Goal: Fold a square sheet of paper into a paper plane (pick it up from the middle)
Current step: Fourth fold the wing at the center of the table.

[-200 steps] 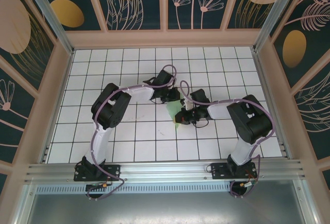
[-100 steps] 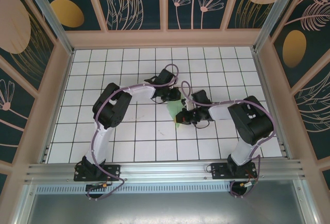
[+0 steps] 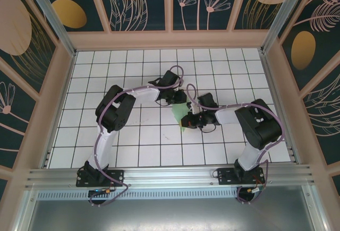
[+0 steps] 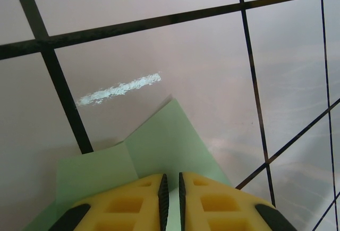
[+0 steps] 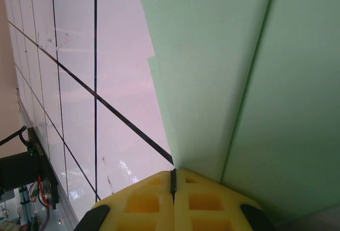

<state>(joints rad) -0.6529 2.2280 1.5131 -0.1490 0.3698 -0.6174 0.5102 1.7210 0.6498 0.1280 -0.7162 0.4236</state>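
The pale green sheet of paper (image 3: pixel 179 115), folded into a slim pointed shape, lies mid-table between both arms. In the left wrist view its folded point (image 4: pixel 169 135) rests on the white tile. My left gripper (image 4: pixel 171 182) stands over the paper's far end, its yellow fingers a narrow slit apart with green paper showing in the gap. From above, the left gripper (image 3: pixel 177 101) is at the paper's far end. My right gripper (image 3: pixel 187 121) is at the near end. There its fingers (image 5: pixel 173 176) are pressed together on the paper's edge (image 5: pixel 239 71), which has a long crease.
The white table (image 3: pixel 133 135) with its black grid is ringed by a wooden frame (image 3: pixel 170 41). A pale scuff mark (image 4: pixel 119 88) lies on the tile just beyond the paper's point. The metal rail with the arm bases (image 3: pixel 170 177) runs along the near edge.
The left gripper's fingers have parted slightly. Both arms and the paper stay almost where they were.
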